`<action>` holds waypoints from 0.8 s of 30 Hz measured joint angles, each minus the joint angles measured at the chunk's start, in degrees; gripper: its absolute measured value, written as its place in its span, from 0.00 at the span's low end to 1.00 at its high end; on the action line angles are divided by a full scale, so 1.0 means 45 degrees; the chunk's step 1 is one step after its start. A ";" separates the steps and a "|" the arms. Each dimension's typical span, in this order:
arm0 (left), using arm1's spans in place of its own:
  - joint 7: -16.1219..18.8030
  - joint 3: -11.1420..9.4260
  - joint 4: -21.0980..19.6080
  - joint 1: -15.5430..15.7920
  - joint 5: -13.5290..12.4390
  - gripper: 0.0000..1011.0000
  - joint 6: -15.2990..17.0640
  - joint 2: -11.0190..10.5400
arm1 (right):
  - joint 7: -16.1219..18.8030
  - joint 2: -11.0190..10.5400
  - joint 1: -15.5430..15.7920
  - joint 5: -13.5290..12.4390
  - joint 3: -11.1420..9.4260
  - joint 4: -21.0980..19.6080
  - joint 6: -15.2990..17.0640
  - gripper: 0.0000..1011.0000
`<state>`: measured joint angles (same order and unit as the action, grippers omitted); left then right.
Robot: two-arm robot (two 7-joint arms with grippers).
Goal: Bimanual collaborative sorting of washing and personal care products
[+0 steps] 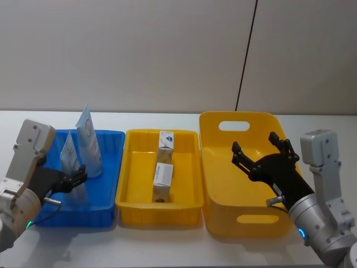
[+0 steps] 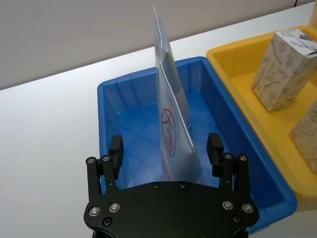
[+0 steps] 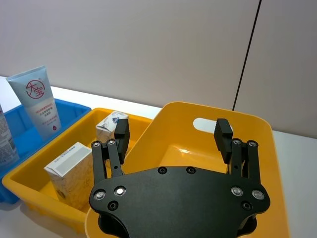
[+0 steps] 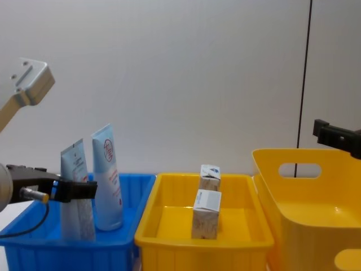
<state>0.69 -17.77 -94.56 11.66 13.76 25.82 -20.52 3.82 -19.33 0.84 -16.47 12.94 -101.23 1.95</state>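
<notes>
A: What is on the left?

B: The left gripper [image 1: 78,177], just above the near rim of the blue rectangular plastic bin [image 1: 103,195] at the left of the white table [image 1: 167,245]. Its fingers [image 2: 116,148] are spread wide and grip nothing. The left wrist view has 1 tube upright between them, touched by neither finger, though I cannot tell which tube it is.

A: How many tubes are in that bin?

B: 2 pale blue-white squeeze tubes, both upright with crimped ends up. The near tube [image 1: 69,149] stands right at the gripper. The far tube [image 1: 89,139] is just to its right and farther back.

A: And the middle?

B: A shallow yellow plastic tray [image 1: 136,178], just beside the bin. 2 small white-beige cartons with blue marks stand in it. The far carton [image 1: 165,139] and the near carton [image 1: 163,176] are one behind the other, a little apart.

A: And on the right?

B: A deep yellow plastic basket [image 1: 223,190] with handle slots. The right gripper [image 1: 256,145] hovers over it, jaws wide apart, holding nothing
</notes>
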 joint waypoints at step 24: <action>-0.0086 -0.0079 0.0664 0.0356 -0.0218 0.50 -0.0101 0.0138 | 0.0000 0.0000 0.0000 0.0000 0.0000 -0.0001 0.0000 0.99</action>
<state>0.30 -18.12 -91.57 13.26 12.78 25.36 -19.90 3.83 -19.33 0.84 -16.47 12.94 -101.23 1.95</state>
